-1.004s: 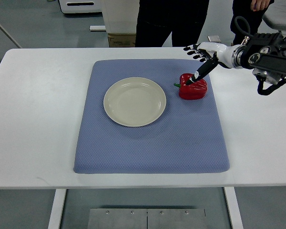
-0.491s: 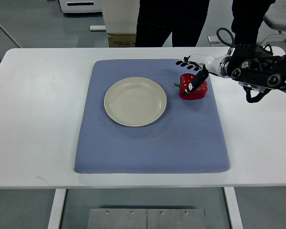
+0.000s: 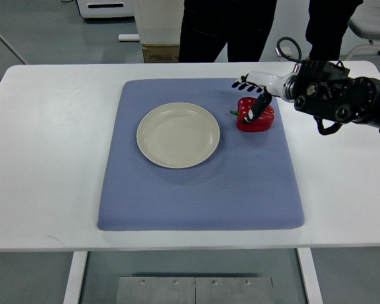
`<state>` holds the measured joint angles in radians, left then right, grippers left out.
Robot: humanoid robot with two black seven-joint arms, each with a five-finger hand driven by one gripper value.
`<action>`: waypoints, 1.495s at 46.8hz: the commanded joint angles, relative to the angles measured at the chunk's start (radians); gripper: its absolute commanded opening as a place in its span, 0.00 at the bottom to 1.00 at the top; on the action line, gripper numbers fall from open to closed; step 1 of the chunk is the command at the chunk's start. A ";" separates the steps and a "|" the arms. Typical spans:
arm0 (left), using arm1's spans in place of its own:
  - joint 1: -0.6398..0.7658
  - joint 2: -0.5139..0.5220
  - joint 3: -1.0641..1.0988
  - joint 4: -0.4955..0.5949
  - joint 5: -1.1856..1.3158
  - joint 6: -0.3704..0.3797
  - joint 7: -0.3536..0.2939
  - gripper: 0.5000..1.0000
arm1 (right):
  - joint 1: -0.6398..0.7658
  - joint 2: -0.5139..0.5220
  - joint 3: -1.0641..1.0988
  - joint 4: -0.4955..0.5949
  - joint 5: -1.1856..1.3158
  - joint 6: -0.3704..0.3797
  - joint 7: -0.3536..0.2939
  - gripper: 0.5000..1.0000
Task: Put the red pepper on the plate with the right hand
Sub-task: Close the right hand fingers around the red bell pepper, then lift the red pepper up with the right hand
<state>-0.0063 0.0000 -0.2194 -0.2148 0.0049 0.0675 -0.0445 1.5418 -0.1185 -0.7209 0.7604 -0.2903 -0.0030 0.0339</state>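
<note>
The right hand (image 3: 252, 94) hovers with spread fingers over the red pepper (image 3: 254, 116), one dark finger touching its top; the cream plate (image 3: 178, 135) lies just left on the blue mat

Right hand (image 3: 253, 95) rests spread over red pepper (image 3: 255, 116) beside empty-looking plate (image 3: 178, 135).

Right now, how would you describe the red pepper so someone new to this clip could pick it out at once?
Start at the blue mat covering the middle of the white table. A round cream plate sits on it, and the red pepper lies to the plate's right, near the mat's far right corner, under the right hand. It is the only red thing on the mat.
</note>
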 commanded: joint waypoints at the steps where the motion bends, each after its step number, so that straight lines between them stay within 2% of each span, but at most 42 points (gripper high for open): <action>1: 0.000 0.000 0.000 0.000 0.000 0.000 0.000 1.00 | -0.002 0.016 -0.014 -0.027 -0.001 0.000 0.000 0.80; 11: 0.000 0.000 0.000 0.000 0.000 0.000 0.000 1.00 | -0.048 0.048 -0.037 -0.102 -0.003 0.000 0.000 0.80; 38: 0.000 0.000 0.000 0.000 0.000 0.000 0.000 1.00 | -0.052 0.048 -0.126 -0.105 -0.021 0.017 0.001 0.80; 44: 0.000 0.000 0.000 0.000 0.001 0.000 0.000 1.00 | -0.049 0.048 -0.132 -0.105 -0.021 0.017 0.001 0.74; 49: 0.000 0.000 0.000 0.000 0.000 0.000 0.000 1.00 | -0.048 0.048 -0.134 -0.105 -0.021 0.026 0.000 0.58; 54: 0.000 0.000 0.000 0.000 0.000 0.000 0.000 1.00 | -0.042 0.048 -0.132 -0.099 -0.021 0.032 0.001 0.36; 56: 0.000 0.000 0.000 0.000 0.000 0.000 0.000 1.00 | -0.039 0.048 -0.132 -0.098 -0.021 0.032 0.001 0.23; 58: 0.000 0.000 0.000 0.000 0.001 0.000 0.000 1.00 | -0.035 0.049 -0.130 -0.095 -0.021 0.034 0.003 0.05; 59: 0.000 0.000 0.000 0.000 0.000 0.000 0.000 1.00 | -0.035 0.049 -0.130 -0.095 -0.021 0.034 0.001 0.00; 70: 0.000 0.000 0.000 0.000 0.001 0.000 0.000 1.00 | -0.011 0.068 -0.129 -0.093 -0.020 0.040 0.001 0.00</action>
<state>-0.0062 0.0000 -0.2194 -0.2148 0.0048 0.0674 -0.0445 1.5238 -0.0513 -0.8512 0.6674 -0.3100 0.0366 0.0358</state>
